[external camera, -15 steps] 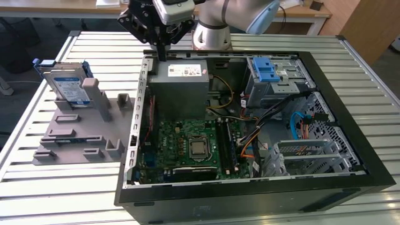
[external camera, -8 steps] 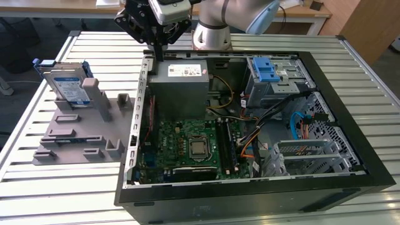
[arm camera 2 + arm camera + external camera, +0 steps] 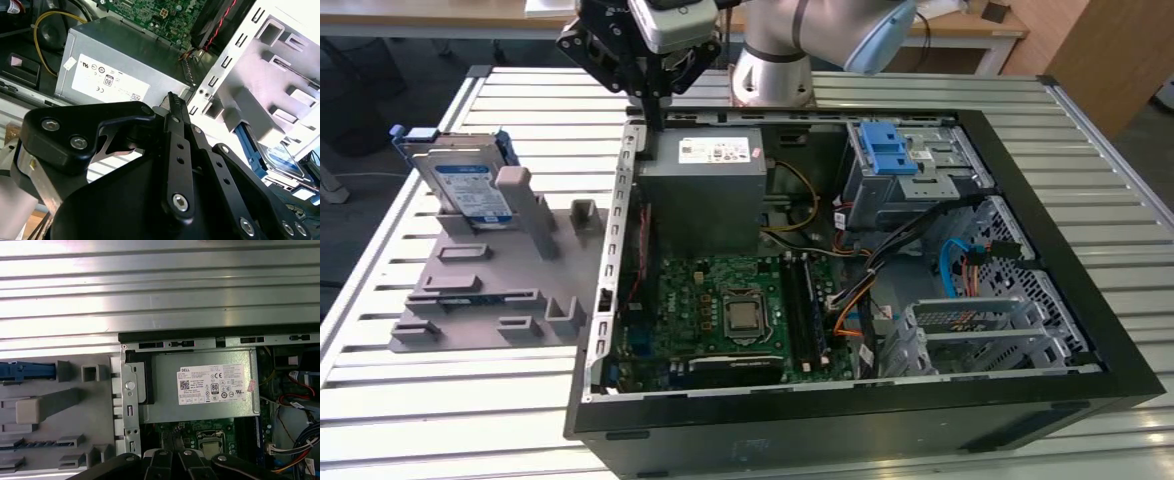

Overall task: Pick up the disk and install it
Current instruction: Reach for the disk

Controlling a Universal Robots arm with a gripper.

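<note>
**Disk** [image 3: 464,180]: silver hard drive with a white-and-blue label and a blue bracket on its edges. It stands on edge in the far end of the grey plastic stand [image 3: 494,290], outside the computer case [image 3: 854,420], off the case's side wall on the exterior view's left. Nothing grips it. In the second wrist view, its label and blue bracket [image 3: 280,156] show past the stand's posts [image 3: 295,65]. In the first wrist view, a blue strip of bracket [image 3: 25,371] lies beside the stand [image 3: 50,405].

**Claw** [image 3: 650,110]: black, pointing down, its fingers drawn together to a single tip with nothing between them. It hangs over the case's far corner on the stand's side, above the case wall. It is well apart from the disk. In the second wrist view, the tip [image 3: 172,97] sits just over the edge of the power supply [image 3: 115,65].

**Power supply** [image 3: 707,195]: grey metal box with a white sticker, mounted inside the case against its far wall, just beside the corner under the claw.

**Motherboard** [image 3: 714,300]: green, on the case floor, on the near side of the power supply.

**Drive cage** [image 3: 907,165]: metal, with a blue plastic piece on top. It sits inside the case at the far corner, on the exterior view's right.

**Tabletop** [image 3: 454,420]: metal slats, carrying the case and the stand side by side.
</note>
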